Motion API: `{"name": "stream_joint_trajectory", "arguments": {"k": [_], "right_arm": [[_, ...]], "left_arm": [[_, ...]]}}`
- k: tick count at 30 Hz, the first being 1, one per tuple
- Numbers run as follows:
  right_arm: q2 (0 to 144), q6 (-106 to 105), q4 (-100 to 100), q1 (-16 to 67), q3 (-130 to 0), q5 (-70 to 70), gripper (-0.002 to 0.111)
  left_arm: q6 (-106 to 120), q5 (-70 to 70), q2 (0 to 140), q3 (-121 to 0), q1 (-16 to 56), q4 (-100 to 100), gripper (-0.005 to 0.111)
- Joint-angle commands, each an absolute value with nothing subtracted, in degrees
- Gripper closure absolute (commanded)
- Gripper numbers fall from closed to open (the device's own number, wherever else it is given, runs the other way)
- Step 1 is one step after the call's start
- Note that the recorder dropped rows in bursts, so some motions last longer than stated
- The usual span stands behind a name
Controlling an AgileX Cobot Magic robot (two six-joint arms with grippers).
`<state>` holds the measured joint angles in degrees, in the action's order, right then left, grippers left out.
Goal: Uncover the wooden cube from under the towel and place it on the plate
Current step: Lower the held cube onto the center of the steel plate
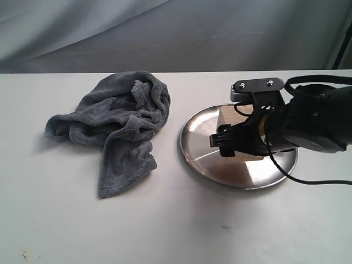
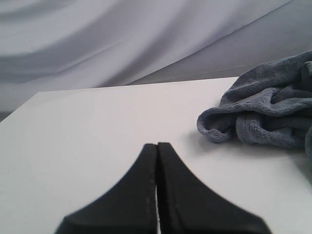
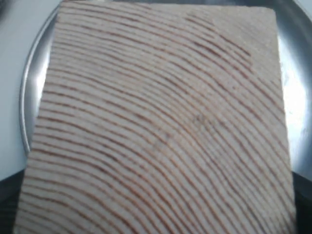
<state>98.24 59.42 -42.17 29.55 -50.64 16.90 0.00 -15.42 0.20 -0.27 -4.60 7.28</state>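
Observation:
The dark grey towel (image 1: 124, 118) lies crumpled on the white table, left of the silver plate (image 1: 192, 148). The wooden cube (image 1: 227, 117) is uncovered and sits low over the plate's middle, between the fingers of my right gripper (image 1: 234, 140). Whether the cube touches the dish cannot be told. In the right wrist view the cube's grained face (image 3: 161, 122) fills the picture, hiding the fingers, with the plate rim (image 3: 36, 73) showing beside it. My left gripper (image 2: 157, 146) is shut and empty over bare table, with the towel (image 2: 265, 114) off to one side. It is out of the exterior view.
A grey cloth backdrop (image 1: 176, 33) hangs behind the table's far edge. The right arm's black cable (image 1: 308, 180) loops over the plate's near right rim. The table's front half (image 1: 176, 231) is white surface with a few small specks.

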Motion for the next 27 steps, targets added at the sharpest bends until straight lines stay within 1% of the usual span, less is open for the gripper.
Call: {"name": "stream_joint_trajectory", "arguments": {"k": [1,4,7,8,11,14,22,27], "right_arm": [[97.81,63.26,-48.34,29.17,-50.73,12.69,0.098],[99.23,64.72,-50.64,28.56,-50.73,12.64,0.098],[101.11,65.61,-51.46,26.10,-50.73,11.68,0.098],[101.57,65.73,-51.46,24.42,-50.73,10.36,0.098],[101.71,65.43,-51.85,23.13,-50.73,6.83,0.098],[101.71,64.92,-54.27,23.13,-50.73,4.44,0.098],[101.71,64.67,-59.59,23.13,-50.73,5.36,0.098],[104.24,64.67,-56.28,23.13,-50.73,4.92,0.098]], "left_arm": [[0.00,-15.32,0.00,0.00,-4.43,6.63,0.107],[0.00,-15.32,0.00,0.00,-4.43,6.63,0.107],[0.00,-15.32,0.00,0.00,-4.43,6.63,0.107],[0.00,-15.32,0.00,0.00,-4.43,6.63,0.107],[0.00,-15.32,0.00,0.00,-4.43,6.63,0.107],[0.00,-15.32,0.00,0.00,-4.43,6.63,0.107],[0.00,-15.32,0.00,0.00,-4.43,6.63,0.107],[0.00,-15.32,0.00,0.00,-4.43,6.63,0.107]]}}
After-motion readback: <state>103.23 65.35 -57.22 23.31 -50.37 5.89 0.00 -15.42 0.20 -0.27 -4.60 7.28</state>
